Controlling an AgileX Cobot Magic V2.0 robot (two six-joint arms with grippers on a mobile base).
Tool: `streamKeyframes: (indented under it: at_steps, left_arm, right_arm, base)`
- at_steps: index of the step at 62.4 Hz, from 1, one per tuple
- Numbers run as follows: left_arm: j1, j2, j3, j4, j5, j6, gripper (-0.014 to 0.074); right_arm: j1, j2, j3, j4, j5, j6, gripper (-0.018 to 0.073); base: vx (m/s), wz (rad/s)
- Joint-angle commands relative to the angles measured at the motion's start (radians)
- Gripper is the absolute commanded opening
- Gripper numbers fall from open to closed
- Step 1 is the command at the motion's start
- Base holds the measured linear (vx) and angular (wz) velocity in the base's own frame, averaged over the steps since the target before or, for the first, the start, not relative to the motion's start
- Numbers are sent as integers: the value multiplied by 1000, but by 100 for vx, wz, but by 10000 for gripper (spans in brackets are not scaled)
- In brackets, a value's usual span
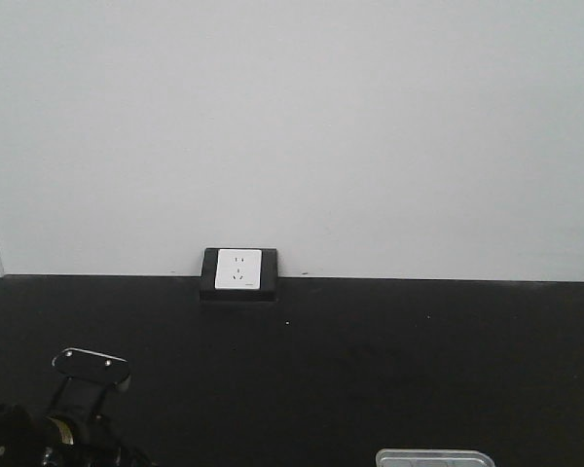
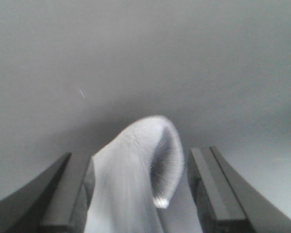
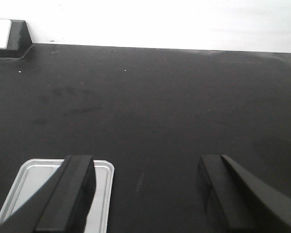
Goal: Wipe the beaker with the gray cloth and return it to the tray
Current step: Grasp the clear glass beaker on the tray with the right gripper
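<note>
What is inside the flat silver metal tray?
The tray shows only bare metal; a finger of the right gripper covers part, and the rest is out of frame.

L gripper (image 2: pixel 136 194), R gripper (image 3: pixel 148 194): matte blk wedge fingers (image 3: pixel 70 194). Blk arm (image 1: pixel 39 433), silver plate (image 1: pixel 91 362), 2 screws.

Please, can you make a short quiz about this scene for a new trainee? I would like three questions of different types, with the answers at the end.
1. True or false: the jaws of the right gripper are closed.
2. Multiple choice: what is between the jaws of the left gripper? A) the gray cloth B) a sponge C) nothing
3. Short answer: in the right wrist view, which metal thing lies on the black table at the lower left?

Key
1. False; they stand open and hold nothing.
2. A
3. The tray
</note>
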Motion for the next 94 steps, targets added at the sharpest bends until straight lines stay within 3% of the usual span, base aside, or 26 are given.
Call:
streamKeyframes:
  at_steps: [1,6,13,23,29,39,49,59,70,94]
  left_arm:
    - [-5,-22,-36,-14,-41,-15,465]
    - [-5,-30,-36,-14,-24,-14,390]
    - [-5,-48,-35,-10,-3,-10,209]
    - [-5,-73,-35,-10,12,-4,-10]
    - [-5,-97,-35,-10,15,-4,-8]
    - [-5,-139,-35,-10,6,-4,-8]
    - [-5,-152,-35,-10,0,-4,-6]
    - [-5,-152,-35,-3,15,-4,-6]
    - [-5,-152,-34,-3,23,-4,-6]
    - [-5,-152,-34,-3,27,-4,-6]
  right_arm:
    - [-4,1,-35,4,-61,8,509]
    - [-4,27,-51,23,8,11,501]
    - [-4,140,-143,76,206,-25,499]
    - [-3,316,-321,216,372,-257,498]
    - [-3,408,-421,295,437,-364,490]
    - [5,557,-548,350,561,-369,473]
    - [109,676,-603,260,578,-346,470]
    - [149,785,-639,122,593,-156,470]
    - [147,882,-657,124,655,-175,470]
    - [147,1003,-657,134,569,-165,440]
  base:
    - [0,0]
    - [0,0]
    - [0,0]
    - [0,0]
    - [0,0]
    - [0,0]
    - [0,0]
    - [0,0]
    - [0,0]
    - [0,0]
